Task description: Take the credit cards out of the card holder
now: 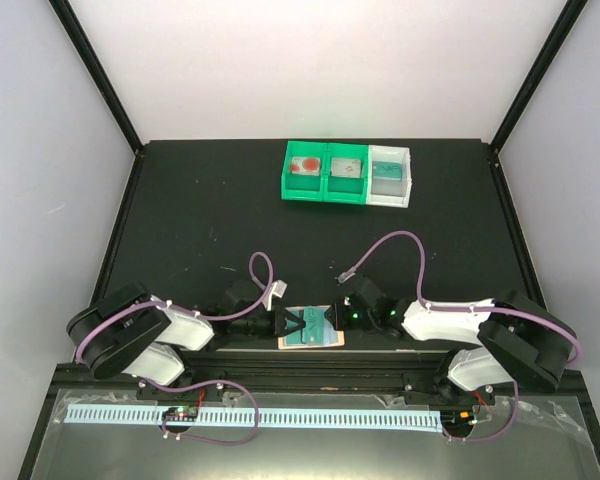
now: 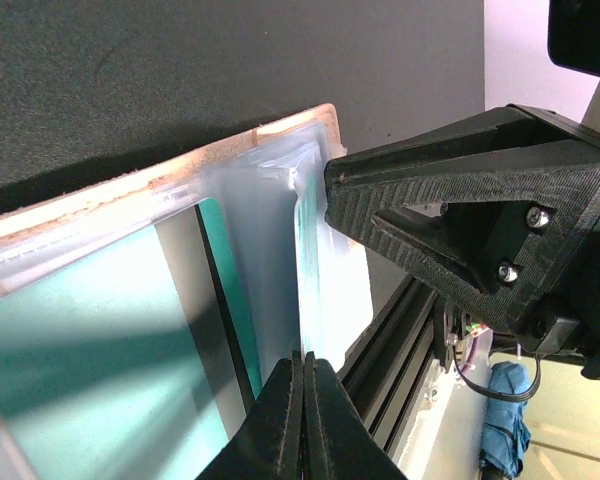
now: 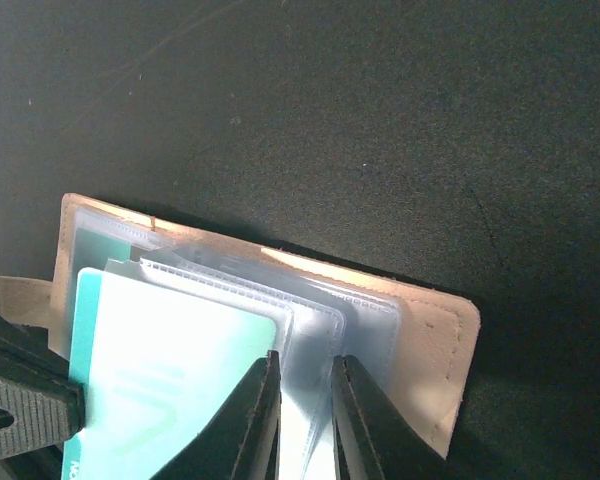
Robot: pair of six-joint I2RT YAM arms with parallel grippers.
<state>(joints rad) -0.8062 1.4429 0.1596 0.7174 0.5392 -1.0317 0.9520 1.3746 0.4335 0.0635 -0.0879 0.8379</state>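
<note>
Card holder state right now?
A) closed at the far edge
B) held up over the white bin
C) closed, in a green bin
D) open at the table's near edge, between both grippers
D: the card holder lies open, clear sleeves and a teal credit card showing, with the left gripper and right gripper on either side.

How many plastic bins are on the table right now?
3, in a row at the far edge: left green bin, middle green bin, white bin on the right. None appears hidden.
</note>
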